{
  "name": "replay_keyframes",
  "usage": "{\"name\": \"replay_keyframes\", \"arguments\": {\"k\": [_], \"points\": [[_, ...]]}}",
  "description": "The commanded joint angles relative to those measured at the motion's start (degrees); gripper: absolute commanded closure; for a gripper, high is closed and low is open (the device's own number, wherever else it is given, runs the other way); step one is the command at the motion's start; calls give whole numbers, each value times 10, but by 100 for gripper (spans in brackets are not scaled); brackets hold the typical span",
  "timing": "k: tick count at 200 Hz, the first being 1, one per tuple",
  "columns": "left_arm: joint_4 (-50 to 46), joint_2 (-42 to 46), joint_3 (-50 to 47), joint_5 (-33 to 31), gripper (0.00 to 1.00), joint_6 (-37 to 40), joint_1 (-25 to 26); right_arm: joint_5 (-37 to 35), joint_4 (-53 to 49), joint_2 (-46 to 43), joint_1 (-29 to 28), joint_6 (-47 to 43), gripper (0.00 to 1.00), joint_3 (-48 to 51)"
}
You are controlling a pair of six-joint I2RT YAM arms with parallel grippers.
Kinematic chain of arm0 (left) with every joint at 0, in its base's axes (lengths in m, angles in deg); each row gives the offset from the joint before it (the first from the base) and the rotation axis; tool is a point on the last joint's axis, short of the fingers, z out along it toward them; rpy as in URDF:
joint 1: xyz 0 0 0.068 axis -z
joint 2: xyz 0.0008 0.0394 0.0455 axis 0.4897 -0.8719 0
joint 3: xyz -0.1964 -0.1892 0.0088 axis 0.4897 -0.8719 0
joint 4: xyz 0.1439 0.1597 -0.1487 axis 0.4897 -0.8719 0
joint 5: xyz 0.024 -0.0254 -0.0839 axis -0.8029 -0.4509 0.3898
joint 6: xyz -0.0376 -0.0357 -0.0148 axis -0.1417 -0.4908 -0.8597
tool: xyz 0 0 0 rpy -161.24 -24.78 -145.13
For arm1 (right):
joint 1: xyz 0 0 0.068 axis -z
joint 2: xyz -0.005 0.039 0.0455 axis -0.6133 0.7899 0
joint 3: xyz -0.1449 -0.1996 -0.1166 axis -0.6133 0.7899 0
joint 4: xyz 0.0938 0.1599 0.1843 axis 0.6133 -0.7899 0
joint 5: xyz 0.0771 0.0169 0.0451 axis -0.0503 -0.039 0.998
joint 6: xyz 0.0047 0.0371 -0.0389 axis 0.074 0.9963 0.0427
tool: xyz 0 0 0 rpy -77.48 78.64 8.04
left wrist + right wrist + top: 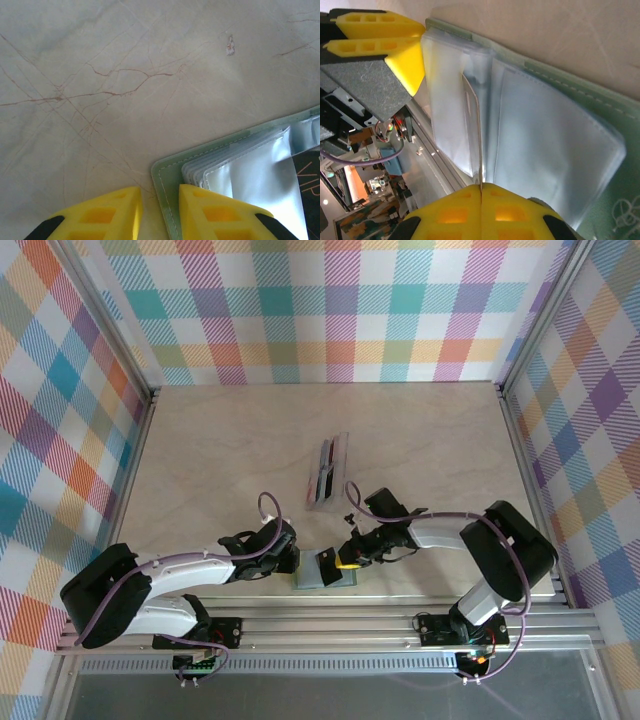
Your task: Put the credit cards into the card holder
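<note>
Grey-green and lying open, the card holder [318, 573] sits at the middle of the worktop's [220, 450] near edge in the overhead view. The left gripper [297, 560] is at its left side and the right gripper [345, 562] at its right. Further back, near the centre of the worktop, a clear tray [338, 490] holds the remaining credit cards [324, 466] (red and dark edges can be made out, little more).

From the left wrist, the left gripper [159, 192] has its yellow fingers [105, 215] parted. One is over bare marbled worktop [125, 75] and the other over the stitched corner of the card holder [235, 170], with the cover's edge running between them. Nothing is clamped. Clear sleeves fan out inside the cover, and a dark credit card [307, 185] with orange "VIP" lettering shows at the right edge of the picture.

From the right wrist, the right gripper [481, 187] is clenched on that credit card [475, 130]. The card is seen edge-on, standing among the transparent sleeves of the card holder [550, 140]. At the upper left, one of the left arm's fingers [407, 60] touches the outer sleeves.
</note>
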Motion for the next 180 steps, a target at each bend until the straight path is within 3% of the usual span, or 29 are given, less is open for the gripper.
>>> {"name": "replay_keyframes", "arguments": {"k": [1,180], "points": [[16,-23,-9,3,73,-4,7,-19,17,17,-9,17,100,-15],[22,-19,-17,0,73,-22,21,-130,123,26,-102,93,100,-20]]}}
